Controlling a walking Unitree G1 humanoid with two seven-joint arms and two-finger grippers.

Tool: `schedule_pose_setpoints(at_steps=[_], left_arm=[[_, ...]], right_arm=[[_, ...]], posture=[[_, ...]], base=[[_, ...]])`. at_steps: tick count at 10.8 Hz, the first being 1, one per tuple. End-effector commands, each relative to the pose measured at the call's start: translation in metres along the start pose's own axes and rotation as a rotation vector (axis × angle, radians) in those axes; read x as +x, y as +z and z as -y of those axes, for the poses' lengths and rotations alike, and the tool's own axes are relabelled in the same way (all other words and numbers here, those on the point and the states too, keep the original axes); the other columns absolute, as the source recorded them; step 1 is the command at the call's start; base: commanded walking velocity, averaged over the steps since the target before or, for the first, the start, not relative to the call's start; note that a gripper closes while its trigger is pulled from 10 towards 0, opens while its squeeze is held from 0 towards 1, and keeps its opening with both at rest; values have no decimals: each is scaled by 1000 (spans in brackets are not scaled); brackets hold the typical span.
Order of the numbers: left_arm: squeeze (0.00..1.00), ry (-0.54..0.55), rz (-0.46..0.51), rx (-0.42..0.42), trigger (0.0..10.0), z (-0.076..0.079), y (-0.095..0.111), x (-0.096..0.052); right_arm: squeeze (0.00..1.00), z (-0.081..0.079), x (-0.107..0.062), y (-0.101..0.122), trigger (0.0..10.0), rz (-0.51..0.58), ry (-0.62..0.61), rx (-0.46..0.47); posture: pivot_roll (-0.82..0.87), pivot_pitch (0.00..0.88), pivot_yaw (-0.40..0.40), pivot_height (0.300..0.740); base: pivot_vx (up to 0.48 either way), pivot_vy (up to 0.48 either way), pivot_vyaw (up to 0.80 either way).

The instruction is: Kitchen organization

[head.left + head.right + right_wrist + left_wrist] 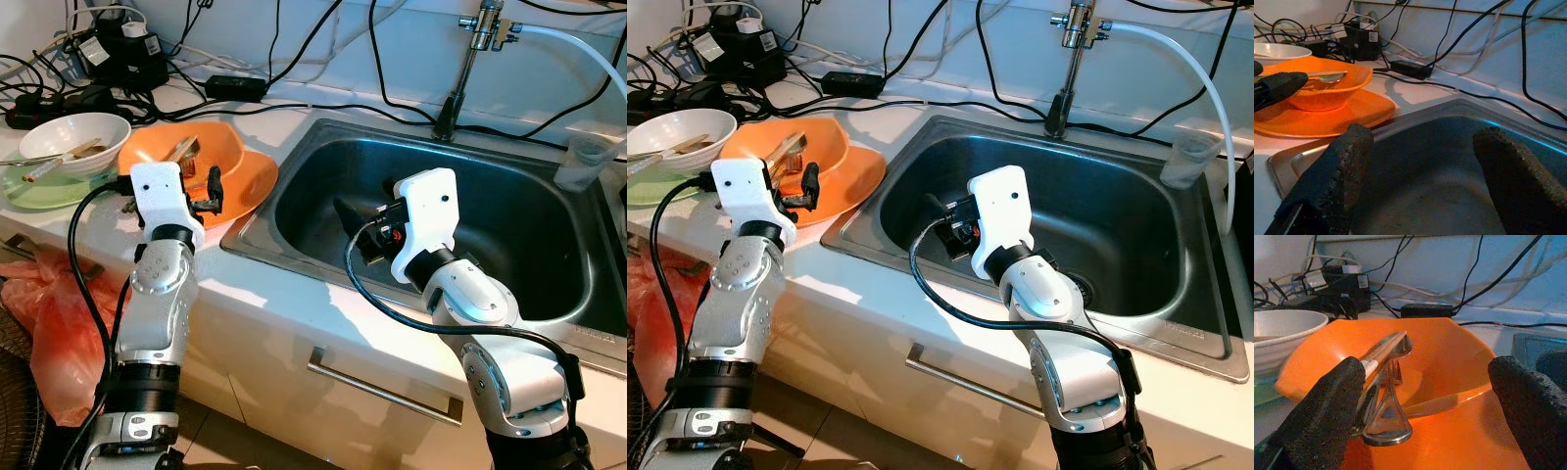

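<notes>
An orange bowl sits on an orange plate on the counter left of the sink. Metal tongs and other utensils lie in the bowl. My left gripper is open at the bowl's near rim, with one finger beside the tongs and the other finger over the plate. My right gripper is held open above the sink's left half, holding nothing and pointing toward the sink's back-left corner.
A white bowl with chopsticks rests on a green plate at far left. Power adapters and cables clutter the back counter. A faucet and plastic cup stand behind the sink. An orange bag hangs below.
</notes>
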State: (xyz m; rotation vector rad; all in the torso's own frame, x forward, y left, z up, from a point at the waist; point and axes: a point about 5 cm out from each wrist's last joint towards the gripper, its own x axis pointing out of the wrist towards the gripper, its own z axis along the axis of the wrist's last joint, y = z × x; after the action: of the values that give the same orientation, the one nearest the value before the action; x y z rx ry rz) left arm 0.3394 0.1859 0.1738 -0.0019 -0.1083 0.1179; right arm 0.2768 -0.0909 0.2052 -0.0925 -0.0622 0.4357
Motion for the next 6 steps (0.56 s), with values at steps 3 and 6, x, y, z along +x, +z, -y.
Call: schedule_pose_setpoints(at_steps=[3,6], left_arm=[[0,11,9,-8,0,-1,5,2],[0,8,21,-10,0,0,9,2]], right_arm=[[0,-1,2,2,10000,13,1,-7],[0,0,2,2,10000,14,0,-7]], posture=[[-41,0,14,740],[-40,0,12,740]], base=[[0,0,0],[0,0,0]])
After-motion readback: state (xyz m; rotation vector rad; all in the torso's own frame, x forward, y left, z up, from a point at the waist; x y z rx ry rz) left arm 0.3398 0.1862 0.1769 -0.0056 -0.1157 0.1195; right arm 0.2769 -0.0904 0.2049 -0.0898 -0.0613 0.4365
